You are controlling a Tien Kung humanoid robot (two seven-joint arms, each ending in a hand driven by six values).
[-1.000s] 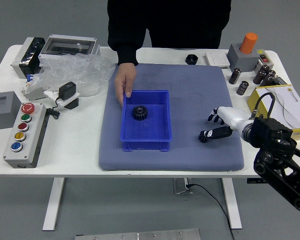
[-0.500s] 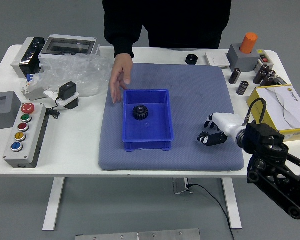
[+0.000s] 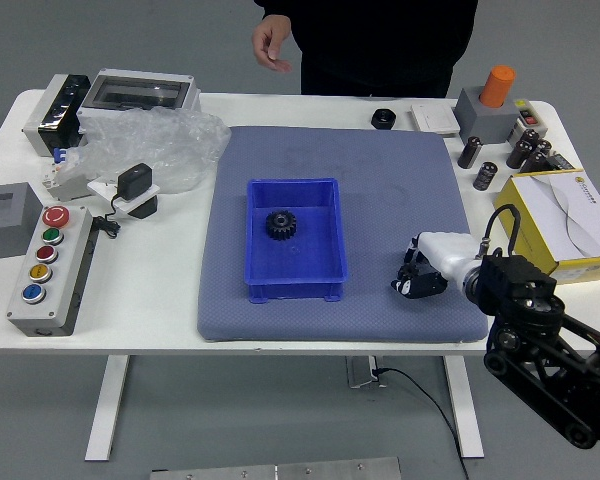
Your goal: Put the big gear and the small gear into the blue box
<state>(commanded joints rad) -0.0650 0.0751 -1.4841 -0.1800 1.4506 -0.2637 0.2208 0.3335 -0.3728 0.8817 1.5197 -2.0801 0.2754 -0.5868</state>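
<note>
On a blue-grey rectangular mat [image 3: 380, 180], a black toothed gear [image 3: 281, 225] is contained in a blue plastic box [image 3: 295, 292], as tasked. Right of the box, the robot's black-and-white right hand [image 3: 428, 268] is held low, presumably for grasping; its opening and hold cannot be determined. Beyond the box, a person's hand [image 3: 271, 42] is held clear.

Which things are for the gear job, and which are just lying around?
For the job:
blue box
black gear inside it
robot's right hand
I can't make out a second gear.

Just lying around:
button box
crinkly clear plastic
yellow box
orange knob
</note>
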